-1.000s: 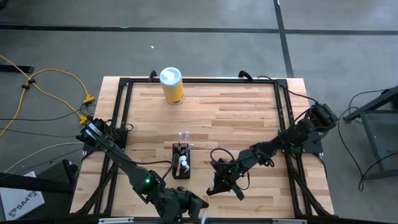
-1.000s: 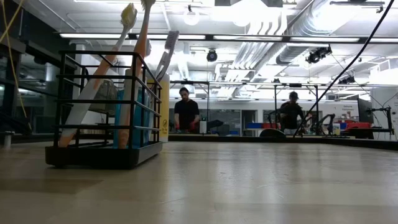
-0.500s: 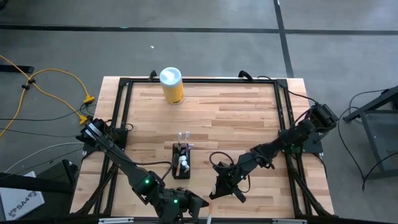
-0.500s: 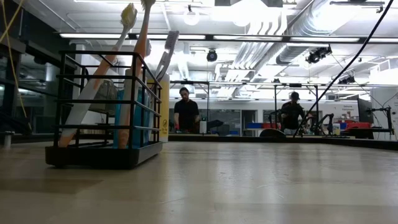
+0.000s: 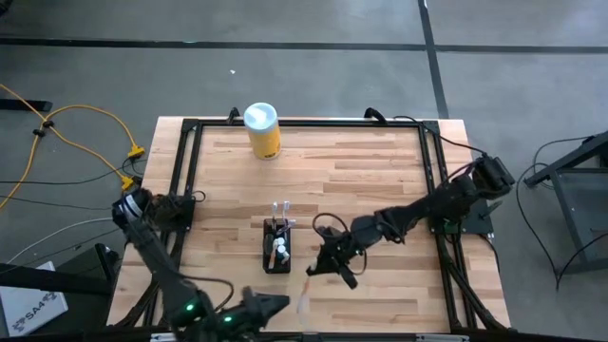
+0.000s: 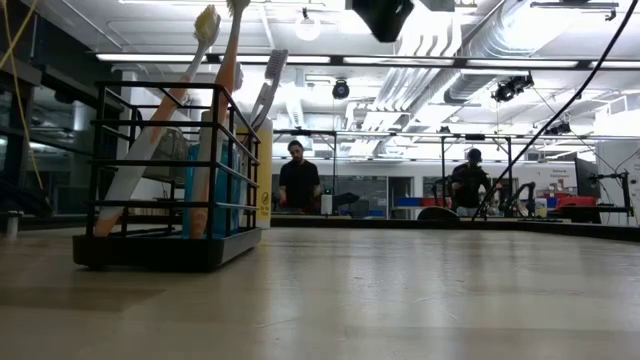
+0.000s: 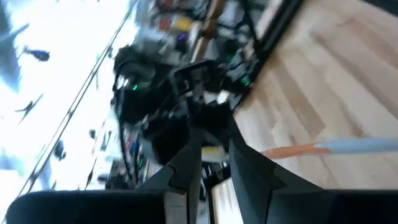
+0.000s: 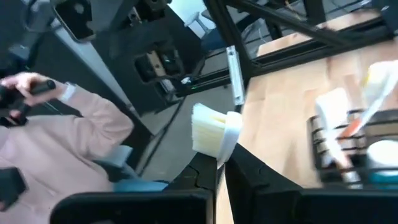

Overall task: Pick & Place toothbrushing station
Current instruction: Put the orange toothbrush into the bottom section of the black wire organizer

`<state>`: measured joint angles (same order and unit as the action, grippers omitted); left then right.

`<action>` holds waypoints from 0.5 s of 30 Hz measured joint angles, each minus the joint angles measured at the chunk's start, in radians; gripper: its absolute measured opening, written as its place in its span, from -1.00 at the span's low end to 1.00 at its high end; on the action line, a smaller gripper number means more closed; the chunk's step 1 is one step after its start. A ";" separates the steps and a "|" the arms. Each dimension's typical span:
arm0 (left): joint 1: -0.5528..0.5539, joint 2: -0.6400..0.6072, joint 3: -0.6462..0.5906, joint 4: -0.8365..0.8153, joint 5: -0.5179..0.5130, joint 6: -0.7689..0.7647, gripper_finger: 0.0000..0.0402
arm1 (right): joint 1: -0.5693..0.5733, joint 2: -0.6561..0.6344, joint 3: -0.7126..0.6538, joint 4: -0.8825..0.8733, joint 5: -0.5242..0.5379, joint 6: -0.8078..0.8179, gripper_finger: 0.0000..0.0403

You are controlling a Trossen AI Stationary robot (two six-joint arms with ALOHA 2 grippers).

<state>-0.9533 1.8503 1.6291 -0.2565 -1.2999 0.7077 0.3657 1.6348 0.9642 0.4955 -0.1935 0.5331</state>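
The toothbrushing station [image 5: 277, 245] is a small black wire holder standing on its base on the wooden table. It holds several toothbrushes and a tube, seen in the low view [image 6: 170, 180]. My right gripper [image 5: 328, 267] is just right of the station, raised and shut on a white-headed toothbrush [image 8: 210, 129]. Its orange and grey handle [image 7: 323, 147] slants toward the near edge [image 5: 303, 291]. My left gripper [image 5: 258, 304] is at the table's near edge, fingers a little apart and empty [image 7: 215, 163]. My right gripper pinches the toothbrush between its two fingers at the neck [image 8: 221, 155], just below the bristle head. The head sticks out past the fingertips [image 8: 233, 163]. The toothbrush is lifted clear of the table, and its handle [image 5: 303, 291] slants away below the gripper toward the near edge.
A yellow canister with a white lid [image 5: 261, 129] stands at the far edge. A black frame [image 5: 190, 171] borders the table. A person in a pink sleeve [image 8: 74, 137] is beyond the table. A dark part of an arm [image 6: 380, 15] shows at the top of the low view.
My right gripper has carried the toothbrush from near the front edge toward the far left, up to the station's right side. My left gripper has drawn back toward the table's left along the near edge, and has risen a little.
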 joint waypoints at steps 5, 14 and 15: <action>-0.042 0.000 0.000 -0.116 -0.092 -0.235 -0.62 | -0.040 0.000 0.116 -0.171 -0.013 -0.145 -0.97; -0.052 0.000 0.000 -0.368 -0.093 -0.671 -0.62 | -0.013 0.007 0.372 -0.547 0.126 -0.442 -0.97; -0.052 0.000 0.000 -0.391 -0.093 -0.715 -0.62 | -0.011 0.007 0.375 -0.547 0.134 -0.466 -0.97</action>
<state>-1.0054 1.8500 1.6291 -0.6474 -1.3928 -0.0073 0.3544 1.6421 1.3390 -0.0511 -0.0594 0.0673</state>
